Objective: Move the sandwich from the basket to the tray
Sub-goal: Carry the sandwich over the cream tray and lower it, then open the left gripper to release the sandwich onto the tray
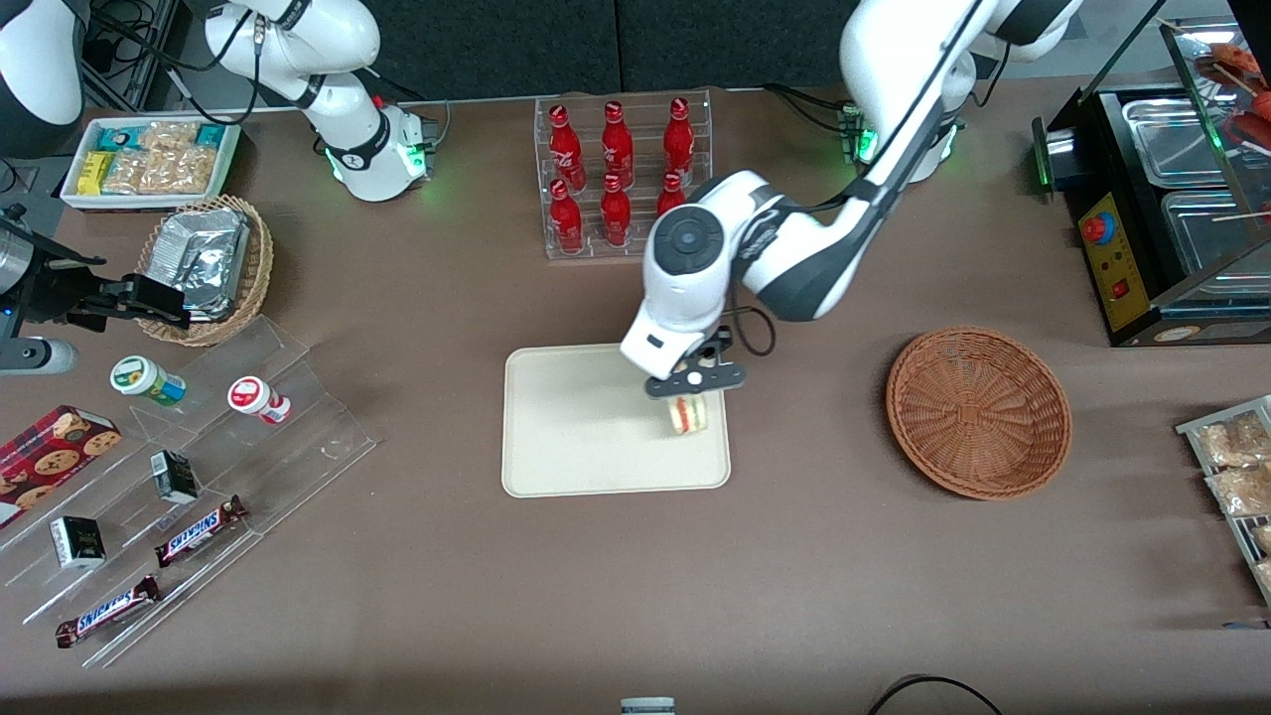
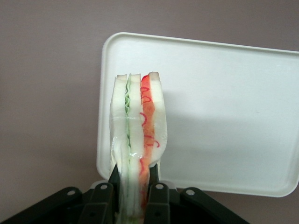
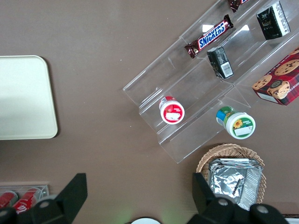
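The sandwich, a pale bread wedge with green and red-orange filling, is clamped between the two black fingers of my gripper. In the front view it hangs well above the cream tray, at the tray's edge nearest the basket. The wrist view shows the sandwich standing on its cut edge above the tray near its side edge. The reddish-brown wicker basket sits beside the tray toward the working arm's end of the table, with nothing in it.
A clear rack of red bottles stands farther from the front camera than the tray. An acrylic stepped shelf with snack bars and cups lies toward the parked arm's end. A black food warmer stands past the basket.
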Controlling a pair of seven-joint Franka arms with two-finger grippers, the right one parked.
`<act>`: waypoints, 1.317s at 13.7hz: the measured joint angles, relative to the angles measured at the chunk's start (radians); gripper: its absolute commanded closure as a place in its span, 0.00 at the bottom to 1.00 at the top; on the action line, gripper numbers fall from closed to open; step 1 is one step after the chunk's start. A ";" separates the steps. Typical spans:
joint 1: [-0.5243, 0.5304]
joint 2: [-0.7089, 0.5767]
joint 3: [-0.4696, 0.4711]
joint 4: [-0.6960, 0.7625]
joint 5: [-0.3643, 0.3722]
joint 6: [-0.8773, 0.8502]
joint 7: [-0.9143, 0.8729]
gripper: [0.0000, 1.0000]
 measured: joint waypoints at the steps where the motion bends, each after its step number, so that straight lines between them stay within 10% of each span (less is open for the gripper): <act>1: -0.011 0.019 0.000 0.007 0.007 0.031 -0.015 0.75; 18: -0.062 0.186 0.003 0.018 0.151 0.244 -0.049 0.75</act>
